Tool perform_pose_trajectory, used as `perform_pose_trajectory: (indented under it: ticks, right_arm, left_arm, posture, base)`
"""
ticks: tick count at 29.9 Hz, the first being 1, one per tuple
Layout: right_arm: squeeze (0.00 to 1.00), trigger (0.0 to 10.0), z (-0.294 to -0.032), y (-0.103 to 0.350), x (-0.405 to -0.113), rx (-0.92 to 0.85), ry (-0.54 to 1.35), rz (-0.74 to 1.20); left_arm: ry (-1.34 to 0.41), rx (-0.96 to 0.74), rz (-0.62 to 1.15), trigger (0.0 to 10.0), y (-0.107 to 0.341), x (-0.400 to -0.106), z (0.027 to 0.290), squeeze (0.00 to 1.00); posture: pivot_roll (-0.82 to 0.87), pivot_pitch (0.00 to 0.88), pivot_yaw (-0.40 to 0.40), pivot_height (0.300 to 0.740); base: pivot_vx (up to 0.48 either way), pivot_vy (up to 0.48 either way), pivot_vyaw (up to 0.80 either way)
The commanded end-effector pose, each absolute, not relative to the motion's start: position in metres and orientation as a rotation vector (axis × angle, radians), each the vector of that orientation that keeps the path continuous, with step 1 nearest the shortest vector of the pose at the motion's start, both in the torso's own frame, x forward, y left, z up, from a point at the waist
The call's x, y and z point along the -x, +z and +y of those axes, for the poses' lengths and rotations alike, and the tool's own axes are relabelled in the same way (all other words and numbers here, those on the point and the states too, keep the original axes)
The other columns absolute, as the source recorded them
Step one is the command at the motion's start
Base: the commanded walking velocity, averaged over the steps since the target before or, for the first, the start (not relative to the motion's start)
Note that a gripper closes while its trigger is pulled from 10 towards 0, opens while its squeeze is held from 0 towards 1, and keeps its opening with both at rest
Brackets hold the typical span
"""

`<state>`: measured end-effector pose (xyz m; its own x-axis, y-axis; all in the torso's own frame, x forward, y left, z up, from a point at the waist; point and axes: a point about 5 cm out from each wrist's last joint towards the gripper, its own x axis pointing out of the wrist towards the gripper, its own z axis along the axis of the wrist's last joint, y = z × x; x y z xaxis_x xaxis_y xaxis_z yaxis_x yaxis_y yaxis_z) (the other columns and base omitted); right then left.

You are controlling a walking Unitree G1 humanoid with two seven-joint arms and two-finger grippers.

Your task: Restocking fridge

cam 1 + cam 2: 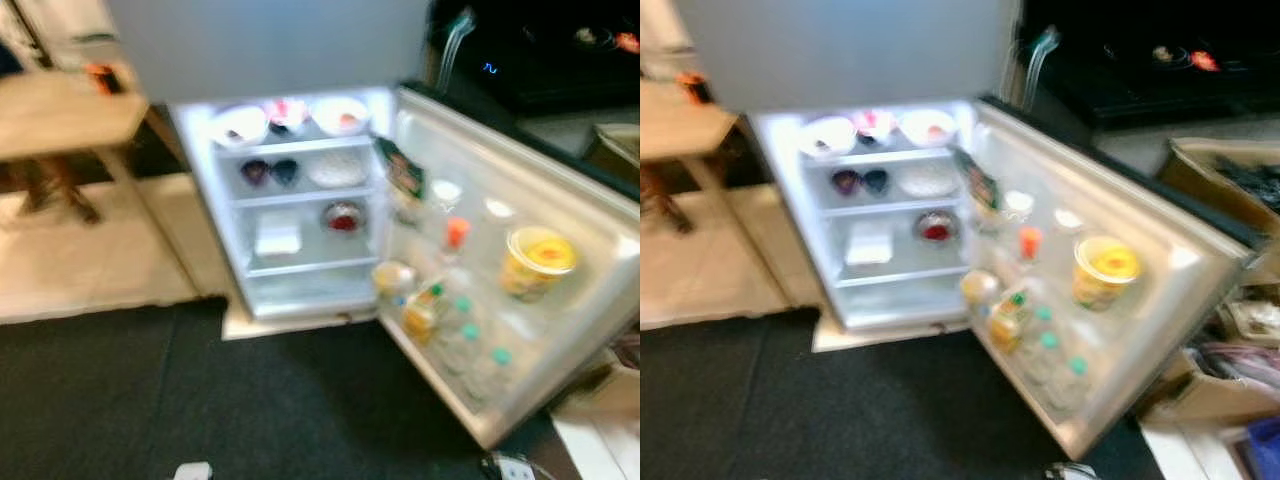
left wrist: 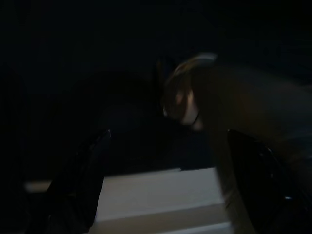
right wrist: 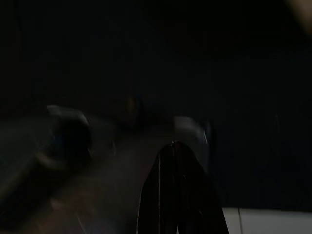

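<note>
The small fridge (image 1: 300, 290) stands open in front of me, lit inside. Its top shelf carries white bowls (image 1: 240, 125) of food. Two dark cups (image 1: 268, 172) and a plate sit on the shelf below, then a red-filled bowl (image 1: 343, 216) and a white box (image 1: 277, 240). The door (image 1: 590, 290) swings out to the right and holds a yellow tub (image 1: 538, 260), an orange-capped bottle (image 1: 456, 233) and several green-capped bottles (image 1: 465, 335). In the dark left wrist view my left gripper (image 2: 168, 134) hangs open. In the right wrist view my right gripper (image 3: 173, 146) hangs shut with nothing in it.
A dark carpet (image 1: 150, 400) covers the floor before the fridge. A wooden table (image 1: 60, 115) stands at the left over pale tiles. A black counter (image 1: 560, 50) runs behind the door at the right, and cardboard boxes (image 1: 1240, 370) with clutter sit on the floor by the door.
</note>
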<state>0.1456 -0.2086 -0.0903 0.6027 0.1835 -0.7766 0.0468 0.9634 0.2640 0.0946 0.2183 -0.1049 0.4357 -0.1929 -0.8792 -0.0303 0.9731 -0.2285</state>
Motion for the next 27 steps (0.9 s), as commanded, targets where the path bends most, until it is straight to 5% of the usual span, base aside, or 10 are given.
perform_pose_trajectory:
  ticks: [1,9,19,27]
  right_arm:
    - [0.00,10.0,-0.213,-0.094,-0.136,-0.267,0.041,0.957]
    - [0.00,10.0,-0.212,-0.094,-0.135,-0.254,0.040,0.960]
    - [0.00,10.0,-0.218,-0.093,-0.137,-0.213,0.003,0.954]
    - [0.00,10.0,-0.249,-0.065,-0.183,-0.255,-0.145,0.744]
  left_arm:
    - [-0.124,0.207,1.128,10.0,-0.105,-0.095,0.219,0.00]
    - [-0.129,0.206,1.127,10.0,-0.104,-0.096,0.219,0.00]
    - [-0.106,0.215,1.127,10.0,-0.104,-0.096,0.221,0.00]
    - [-0.106,0.218,1.129,10.0,-0.104,-0.096,0.220,0.00]
  posture:
    - [-0.07,0.060,0.001,0.740]
    - [-0.07,0.060,0.002,0.740]
    - [-0.07,0.065,0.005,0.740]
    - [-0.07,0.068,0.006,0.740]
  base:
    - [0.000,-0.345,0.00]
    - [0.000,-0.479,0.00]
    - [0.000,0.000,0.00]
    - [0.000,0.000,0.00]
